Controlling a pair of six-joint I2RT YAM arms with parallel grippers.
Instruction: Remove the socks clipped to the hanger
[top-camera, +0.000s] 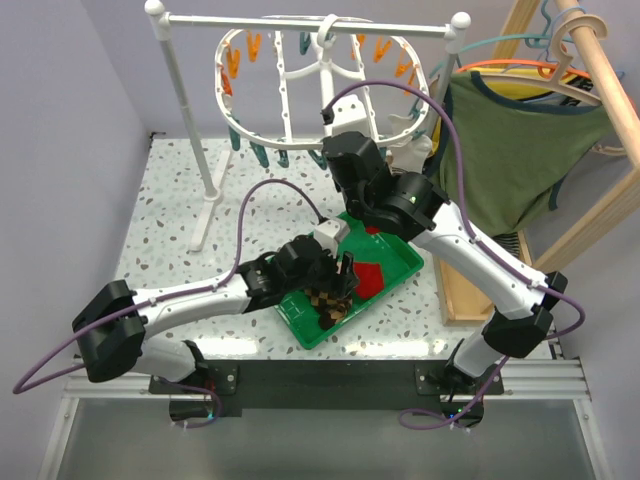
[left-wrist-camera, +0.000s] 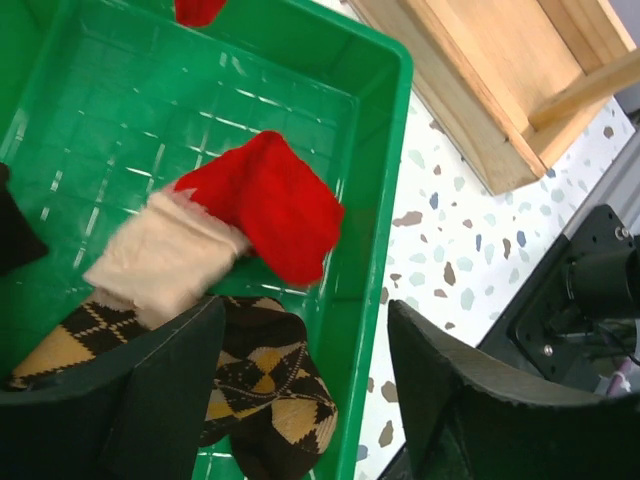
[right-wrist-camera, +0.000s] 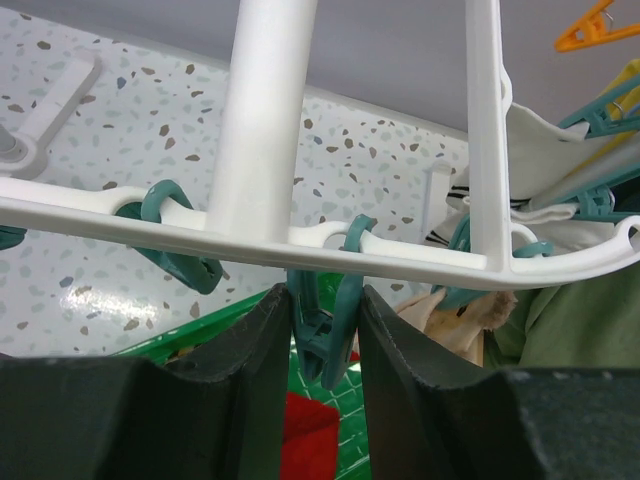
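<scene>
The white plastic oval drying frame with cross ribs (right-wrist-camera: 100, 213) is crossed directly above the right pincer (right-wrist-camera: 325, 300), touching or almost touching the finger tops. The frame is best kept steady while the peg is worked, so any pull should be made straight down and gently, to avoid swinging it on its hook.

The green plastic slatted tray (left-wrist-camera: 365, 200) is spread beneath the left pincer (left-wrist-camera: 305, 330), which is seen released, its jaws apart and nothing gripped between them. Just under those jaws a brown-and-tan diamond-checkered sock (left-wrist-camera: 265, 380) is lying in the tray, and beyond it a red sock with a pale cuff (left-wrist-camera: 270, 205).

A white fabric sock (right-wrist-camera: 470, 318) is found just to the right of the right pincer, clipped to the frame. It appears to be held by a neighbouring peg, though this cannot be told for certain.

A teal plastic clothespin (right-wrist-camera: 322, 345) is clenched between the right pincer's jaws. A squeeze on the peg's handle ends, not its mouth, is judged necessary. If this peg is empty, a shift to the right would be called for.

No brand, label or writing can be read anywhere.
</scene>
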